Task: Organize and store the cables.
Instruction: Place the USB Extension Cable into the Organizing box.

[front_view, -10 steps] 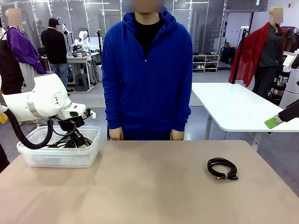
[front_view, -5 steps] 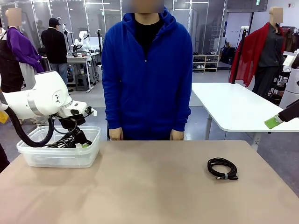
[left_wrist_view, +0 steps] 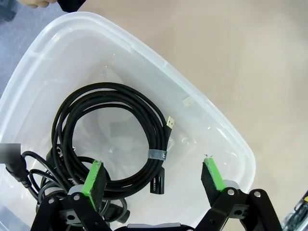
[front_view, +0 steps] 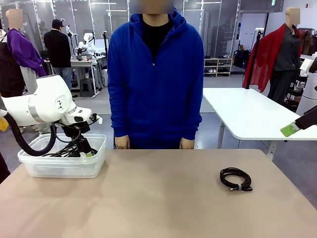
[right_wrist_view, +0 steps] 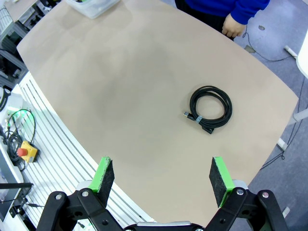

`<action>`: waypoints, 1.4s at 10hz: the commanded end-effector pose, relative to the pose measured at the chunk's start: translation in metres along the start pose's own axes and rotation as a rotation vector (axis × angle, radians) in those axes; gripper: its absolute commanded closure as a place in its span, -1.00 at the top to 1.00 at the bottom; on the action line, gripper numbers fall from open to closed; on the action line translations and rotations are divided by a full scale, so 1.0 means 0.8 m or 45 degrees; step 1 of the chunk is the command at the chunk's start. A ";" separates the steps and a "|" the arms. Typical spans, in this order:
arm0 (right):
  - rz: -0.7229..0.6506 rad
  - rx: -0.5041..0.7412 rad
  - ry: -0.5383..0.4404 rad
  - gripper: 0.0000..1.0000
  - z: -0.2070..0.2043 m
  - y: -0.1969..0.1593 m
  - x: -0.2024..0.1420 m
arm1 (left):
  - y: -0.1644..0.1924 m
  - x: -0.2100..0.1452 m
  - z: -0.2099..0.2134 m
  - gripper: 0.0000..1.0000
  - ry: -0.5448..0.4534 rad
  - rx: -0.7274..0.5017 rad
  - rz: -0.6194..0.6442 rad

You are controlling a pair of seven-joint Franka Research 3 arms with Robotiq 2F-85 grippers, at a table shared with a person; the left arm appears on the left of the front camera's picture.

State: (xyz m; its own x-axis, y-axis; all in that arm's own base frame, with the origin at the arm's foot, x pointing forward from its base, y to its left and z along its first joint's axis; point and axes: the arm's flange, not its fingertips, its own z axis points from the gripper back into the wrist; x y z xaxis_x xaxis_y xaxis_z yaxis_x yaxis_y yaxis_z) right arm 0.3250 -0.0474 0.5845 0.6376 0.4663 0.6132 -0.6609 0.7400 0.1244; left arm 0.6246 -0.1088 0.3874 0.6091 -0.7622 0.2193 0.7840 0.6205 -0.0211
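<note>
Left of the frame in the front view, the left end effector (front_view: 85, 150) hangs inside a clear bin (front_view: 59, 168). Its green pads (left_wrist_view: 94, 179) are spread wide and grip nothing, with the bin's walls rising around them. Beneath them, coiled black cables (left_wrist_view: 110, 98) lie piled on the bin's bottom. A pale tie (left_wrist_view: 157, 154) binds the uppermost loop, beside a USB plug (left_wrist_view: 170, 122). One more coil (front_view: 236, 178) lies alone on the tan surface (front_view: 148, 198) at lower right, well apart from the bin. The right end effector (right_wrist_view: 161, 163), likewise spread and holding nothing, hovers high off the surface at the frame's right edge. A person (front_view: 155, 74) in a blue hoodie stands at the far side, hands at the surface's edge.
</note>
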 end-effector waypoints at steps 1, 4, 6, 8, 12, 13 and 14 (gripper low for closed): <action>-0.018 0.003 0.002 1.00 0.002 0.001 0.001 | 0.003 0.002 0.001 1.00 -0.008 0.000 0.006; -0.018 0.003 0.002 1.00 0.002 0.001 0.001 | 0.003 0.002 0.001 1.00 -0.008 0.000 0.006; -0.018 0.003 0.002 1.00 0.002 0.001 0.001 | 0.003 0.002 0.001 1.00 -0.008 0.000 0.006; -0.018 0.003 0.002 1.00 0.002 0.001 0.001 | 0.003 0.002 0.001 1.00 -0.008 0.000 0.006; -0.018 0.003 0.002 1.00 0.002 0.001 0.001 | -0.014 -0.003 0.022 1.00 -0.028 -0.020 -0.029; -0.018 0.003 0.002 1.00 0.002 0.001 0.001 | -0.032 -0.018 0.043 1.00 -0.024 -0.003 -0.060; -0.018 0.003 0.002 1.00 0.002 0.001 0.001 | -0.052 -0.039 0.063 1.00 -0.040 -0.013 -0.088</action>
State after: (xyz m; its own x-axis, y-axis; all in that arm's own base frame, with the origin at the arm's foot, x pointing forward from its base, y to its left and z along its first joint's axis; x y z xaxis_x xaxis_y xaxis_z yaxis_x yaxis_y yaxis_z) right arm 0.3250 -0.0474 0.5844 0.6377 0.4664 0.6130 -0.6610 0.7400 0.1245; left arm 0.6021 -0.1152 0.4183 0.5804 -0.7795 0.2358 0.8020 0.5973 0.0005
